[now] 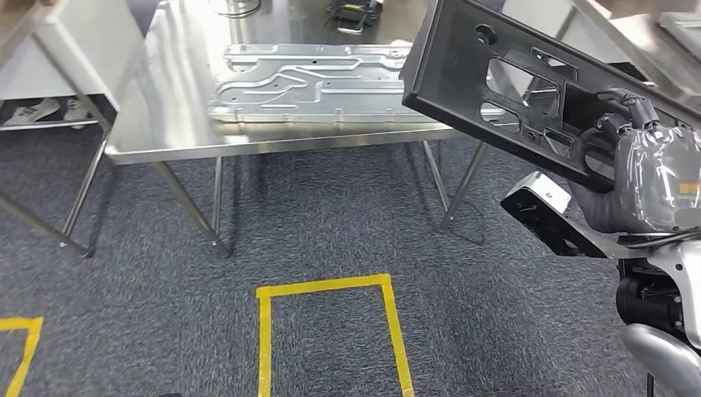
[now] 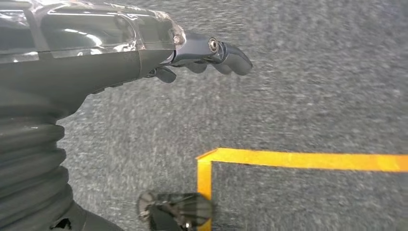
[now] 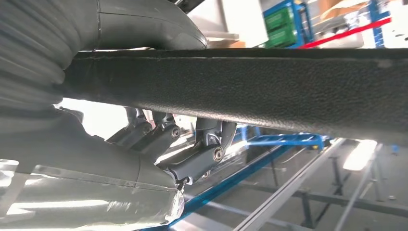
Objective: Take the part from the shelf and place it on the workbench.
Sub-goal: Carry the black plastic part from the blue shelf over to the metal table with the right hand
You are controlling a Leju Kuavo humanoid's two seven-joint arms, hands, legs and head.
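A long black plastic panel (image 1: 504, 91) with several cut-outs hangs tilted in the air at the right, its far end over the corner of the steel workbench (image 1: 165, 124). My right hand (image 1: 636, 157) grips its near lower edge, fingers hooked over the rim. In the right wrist view the panel's edge (image 3: 269, 91) runs across, with my right hand's fingers (image 3: 192, 149) curled under it. My left hand (image 2: 144, 53) hangs over the grey carpet with its fingers curled in and nothing in it.
A pressed silver metal sheet (image 1: 322, 83) lies on the workbench, with a dark device (image 1: 354, 15) behind it. Yellow tape (image 1: 331, 331) marks a box on the carpet before the bench. A white cabinet stands at the left, shoes on its low shelf.
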